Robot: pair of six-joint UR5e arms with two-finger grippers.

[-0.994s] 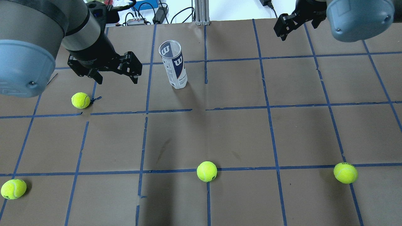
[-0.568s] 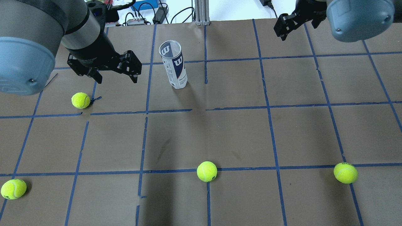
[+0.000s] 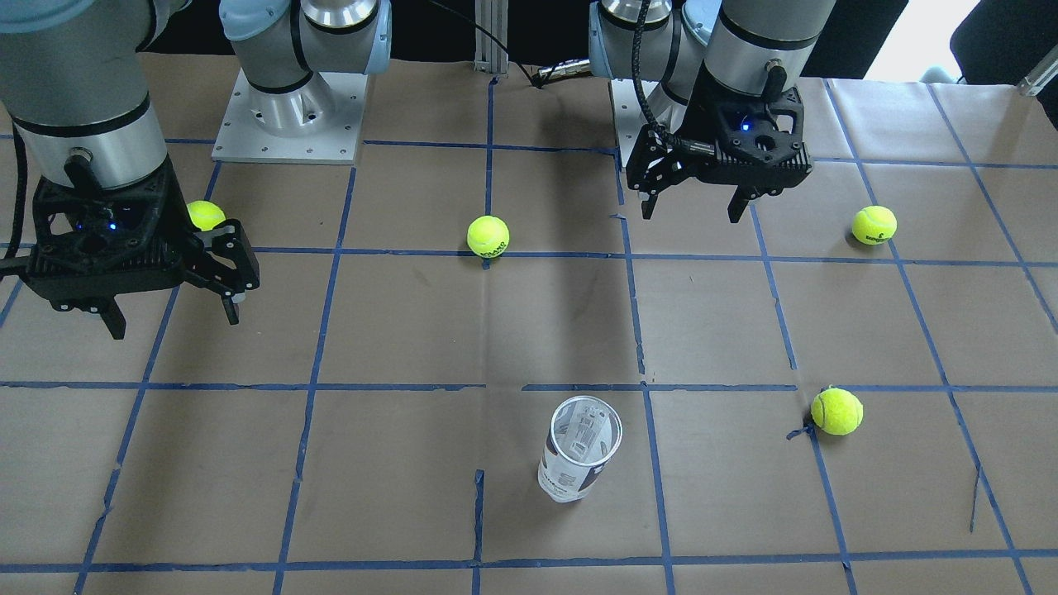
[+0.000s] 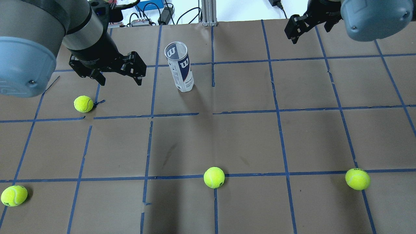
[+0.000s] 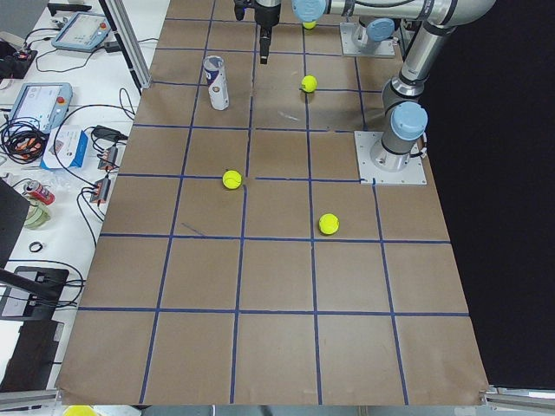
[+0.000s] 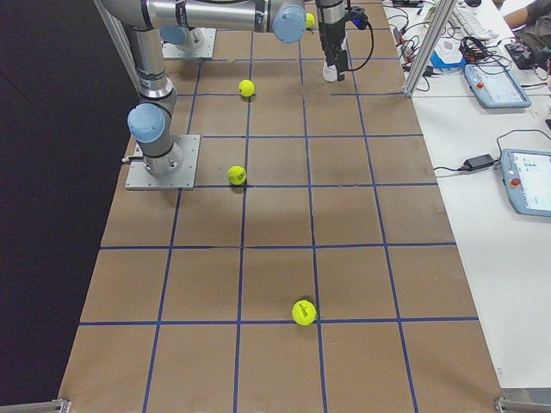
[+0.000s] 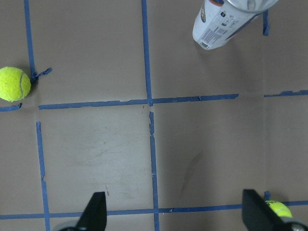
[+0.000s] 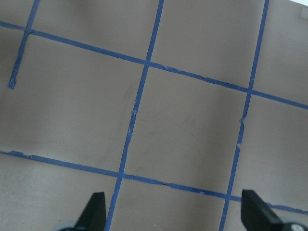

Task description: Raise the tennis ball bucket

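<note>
The tennis ball bucket (image 4: 180, 68) is a clear can with a white and dark-blue label. It stands upright and open-topped on the brown paper, and shows in the front view (image 3: 579, 450) and at the top of the left wrist view (image 7: 226, 21). My left gripper (image 4: 121, 81) is open and empty. It hovers above the table to the left of the can, apart from it, and also shows in the front view (image 3: 691, 213). My right gripper (image 3: 175, 324) is open and empty, far to the can's right, at the back right of the overhead view (image 4: 294, 32).
Several yellow-green tennis balls lie loose on the table: one near the left gripper (image 4: 83, 103), one at front centre (image 4: 214, 177), one at front right (image 4: 357, 178), one at front left (image 4: 14, 195). Cables and boxes lie beyond the table's far edge (image 4: 146, 16).
Both arms have shifted only slightly; the left gripper has hardly moved. The can and balls have not moved.
</note>
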